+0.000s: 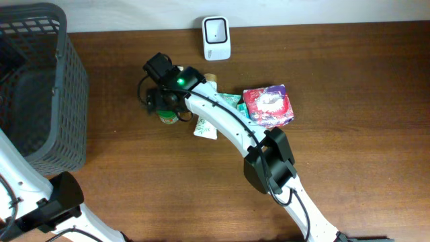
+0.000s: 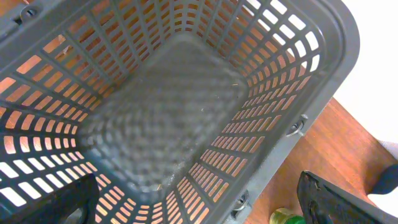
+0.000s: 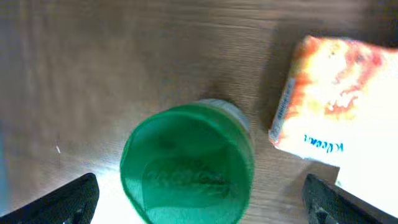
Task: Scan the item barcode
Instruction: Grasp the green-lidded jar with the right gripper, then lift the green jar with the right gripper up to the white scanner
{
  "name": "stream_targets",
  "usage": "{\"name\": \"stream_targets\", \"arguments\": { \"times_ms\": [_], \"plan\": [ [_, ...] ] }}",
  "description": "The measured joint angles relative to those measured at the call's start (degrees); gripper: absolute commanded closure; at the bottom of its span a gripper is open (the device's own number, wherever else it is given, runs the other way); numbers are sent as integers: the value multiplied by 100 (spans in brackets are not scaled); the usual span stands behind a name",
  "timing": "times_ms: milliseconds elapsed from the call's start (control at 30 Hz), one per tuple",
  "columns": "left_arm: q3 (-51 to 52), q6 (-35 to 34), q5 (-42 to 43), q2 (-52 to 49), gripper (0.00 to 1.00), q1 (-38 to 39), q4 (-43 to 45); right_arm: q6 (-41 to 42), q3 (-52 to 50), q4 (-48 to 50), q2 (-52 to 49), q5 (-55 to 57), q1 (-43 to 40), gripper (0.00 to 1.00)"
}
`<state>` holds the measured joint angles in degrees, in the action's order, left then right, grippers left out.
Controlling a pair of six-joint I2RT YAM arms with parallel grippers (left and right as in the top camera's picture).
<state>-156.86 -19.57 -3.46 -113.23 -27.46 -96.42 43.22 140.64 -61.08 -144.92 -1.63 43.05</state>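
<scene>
The right gripper hung straight over the green-capped jar, its jaws spread wide to either side of the cap and grasping nothing. The jar stood upright on the wooden counter, nearer the far edge than the near one and left of the middle, between the grey basket and a small pile of packs. From its place under the jaws, it was probably the item meant for scanning.

Seen from above, the cap was round, smooth plastic with raised lettering moulded into it, and a paler body showed just beneath it. It looked rigid and light, yet glossy enough to slip. The jaws would hold better on the body below the cap than on the cap's slick rim. Where the barcode sat could not be seen.

Just beside the jar lay a white pouch, then a teal pack and a soft pink-and-red pack, all crinkly, yielding wrappers. The white scanner stood at the far edge, apart from the jar.

The left gripper hovered over the latticed plastic basket, its jaws released and wide, with nothing between them.
</scene>
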Motion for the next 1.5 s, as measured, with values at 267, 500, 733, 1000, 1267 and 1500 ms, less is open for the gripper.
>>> {"name": "stream_targets", "arguments": {
  "times_ms": [267,500,733,1000,1267,1500],
  "plan": [
    [0,0,0,0,1,0,2,857,-31,393,-413,-37,7,22],
    [0,0,0,0,1,0,0,-1539,59,-101,-437,-46,13,1],
    [0,0,2,0,1,0,0,-3314,807,-1482,-437,-42,17,1],
    [0,2,0,0,1,0,0,-1062,885,-990,-428,319,17,1],
    [0,0,0,0,1,0,0,-793,-33,-350,-428,1193,485,15],
    [0,0,0,0,1,0,0,-962,-94,-46,-428,1303,472,25]
  ]
}}
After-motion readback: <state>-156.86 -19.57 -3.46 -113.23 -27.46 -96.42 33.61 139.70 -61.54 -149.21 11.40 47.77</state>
